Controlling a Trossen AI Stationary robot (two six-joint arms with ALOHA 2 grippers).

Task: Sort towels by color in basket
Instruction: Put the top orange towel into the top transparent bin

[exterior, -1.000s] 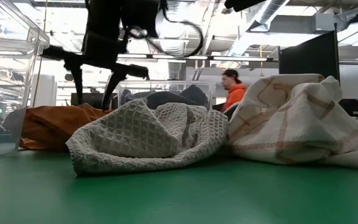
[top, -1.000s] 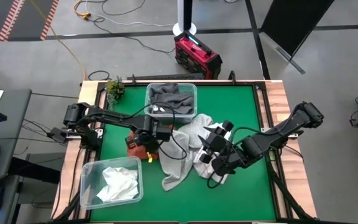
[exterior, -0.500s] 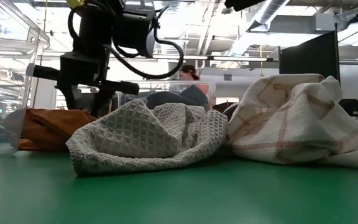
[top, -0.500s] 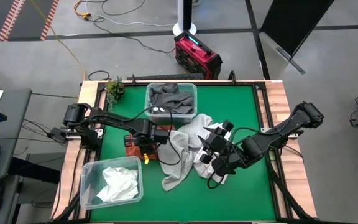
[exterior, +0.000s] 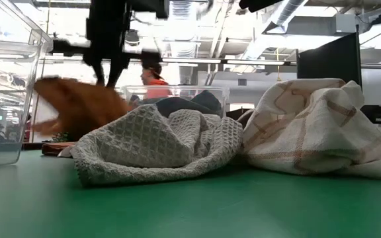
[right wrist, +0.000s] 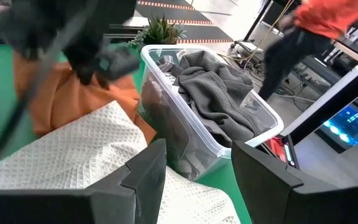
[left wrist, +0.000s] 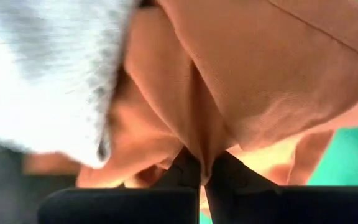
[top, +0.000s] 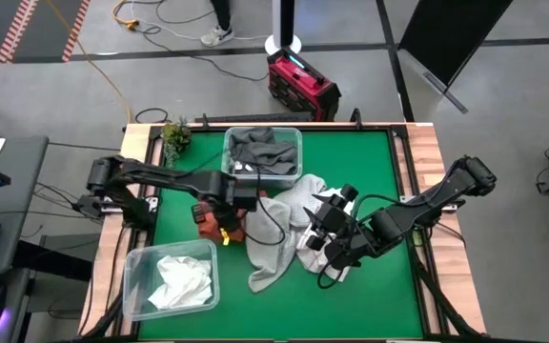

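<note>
left tool (left wrist: 202,171) clenched on the rust towel (exterior: 78,102), lifted at the desk's (top: 379,171) nine o'clock; right tool (right wrist: 197,171) gapes, empty

Towels (top: 284,233) are crowding the table's (top: 370,162) centre. Bins (top: 263,152) are blocking the far edge and near-left corner, leaving green open far right.

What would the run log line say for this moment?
left tool: shut on orange towel, lifting | right tool: open, over light grey towel | dark grey towel: in bin
</note>
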